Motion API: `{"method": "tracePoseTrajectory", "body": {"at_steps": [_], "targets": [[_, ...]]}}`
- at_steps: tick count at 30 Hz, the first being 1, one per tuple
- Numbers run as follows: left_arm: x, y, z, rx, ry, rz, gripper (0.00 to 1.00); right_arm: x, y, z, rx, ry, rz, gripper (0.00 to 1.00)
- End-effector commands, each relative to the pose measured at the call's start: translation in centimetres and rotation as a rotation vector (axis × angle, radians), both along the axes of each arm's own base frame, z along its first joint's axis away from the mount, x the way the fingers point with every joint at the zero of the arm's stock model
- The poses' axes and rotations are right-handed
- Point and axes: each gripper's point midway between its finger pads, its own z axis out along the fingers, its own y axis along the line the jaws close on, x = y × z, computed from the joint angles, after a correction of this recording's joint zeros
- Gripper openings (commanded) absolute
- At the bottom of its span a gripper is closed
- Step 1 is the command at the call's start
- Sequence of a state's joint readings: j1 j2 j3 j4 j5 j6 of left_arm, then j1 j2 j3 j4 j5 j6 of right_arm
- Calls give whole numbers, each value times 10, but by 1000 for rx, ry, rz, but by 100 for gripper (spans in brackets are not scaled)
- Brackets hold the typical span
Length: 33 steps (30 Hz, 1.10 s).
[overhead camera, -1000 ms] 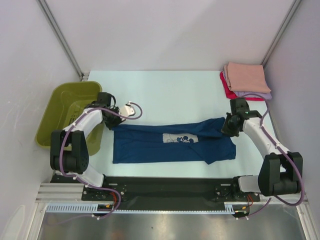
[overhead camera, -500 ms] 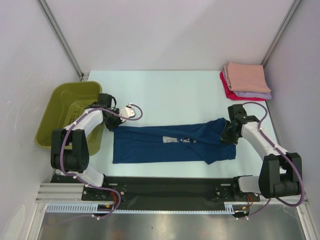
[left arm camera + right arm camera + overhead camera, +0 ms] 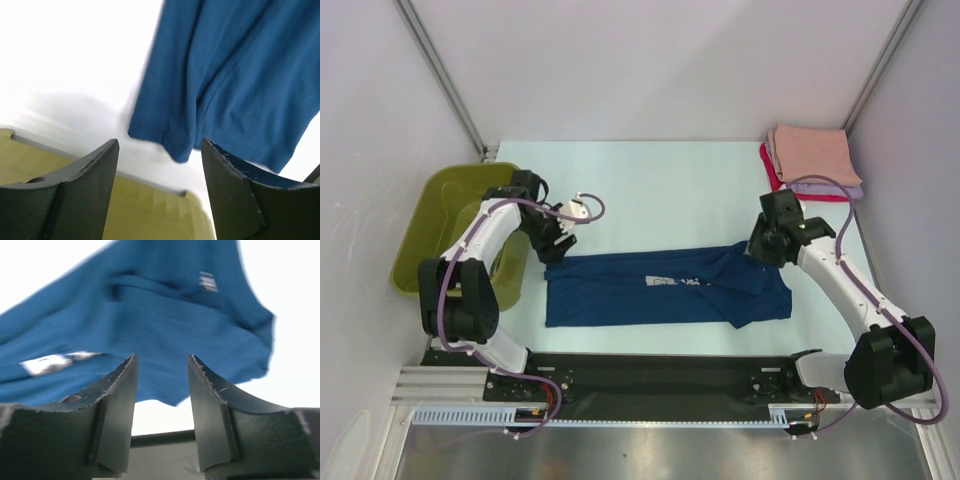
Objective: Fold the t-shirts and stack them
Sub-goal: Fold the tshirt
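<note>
Nearest us, at six o'clock on the pale tabletop point(image 3: 660, 190), the navy blue short-sleeved cotton t-shirt point(image 3: 665, 288) lies spread flat in a long band running from nine to three o'clock. Its pale chest print point(image 3: 672, 281) faces up near the middle, and its three-o'clock end is bunched into folds. At the shirt's ten-o'clock corner we see the left gripper point(image 3: 552, 243) above the cloth. In its wrist view the dark fingers point(image 3: 90, 175) stand wide apart with nothing between them, the shirt's edge lying beyond. At the shirt's two-o'clock corner the right gripper point(image 3: 763, 250) hovers likewise. Its jaws are parted and empty, with blue cloth beyond the gap.

At nine o'clock the olive-green plastic basket point(image 3: 450, 215) sits tilted at the table's edge, beside the left arm. Farthest off, at two o'clock, the folded tees are stacked: the peach one point(image 3: 812, 155) on top, the lavender one point(image 3: 830, 188) under it, and the red one point(image 3: 772, 178) at the bottom.
</note>
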<state>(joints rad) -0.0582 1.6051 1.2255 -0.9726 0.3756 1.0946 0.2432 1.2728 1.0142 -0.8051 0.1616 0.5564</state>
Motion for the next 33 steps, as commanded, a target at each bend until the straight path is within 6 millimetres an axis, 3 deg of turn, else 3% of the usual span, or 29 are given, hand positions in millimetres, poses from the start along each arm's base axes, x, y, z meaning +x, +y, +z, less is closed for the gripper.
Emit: {"method": "tracePoseTrajectory", "body": {"at_steps": [1,4,7,13,16,18,20,24,31,33], "targets": [[2,-23,18,-143,15,74,71,22,24,14,48,-113,-16,47],[25,-10,0,-85,-32,235,64,36,55,-3,169,-90,13,46],[31,1,-18,-27,-38,315,63,46,81,-19,212,-62,58,47],[22,5,-27,2,-44,320,65,51,82,-67,131,68,49,46],[20,5,-25,0,-54,304,65,53,79,-74,97,84,41,38],[21,5,-24,-4,-61,299,65,56,79,-76,84,63,44,12],[20,4,-23,-5,-58,296,65,59,83,-73,78,44,63,0],[21,3,-23,-9,-54,293,65,60,100,-61,11,2,190,0],[24,6,-25,12,-63,285,65,41,112,-82,-20,88,339,0],[24,7,-25,13,-62,287,66,43,118,-79,-28,80,376,0]]}}
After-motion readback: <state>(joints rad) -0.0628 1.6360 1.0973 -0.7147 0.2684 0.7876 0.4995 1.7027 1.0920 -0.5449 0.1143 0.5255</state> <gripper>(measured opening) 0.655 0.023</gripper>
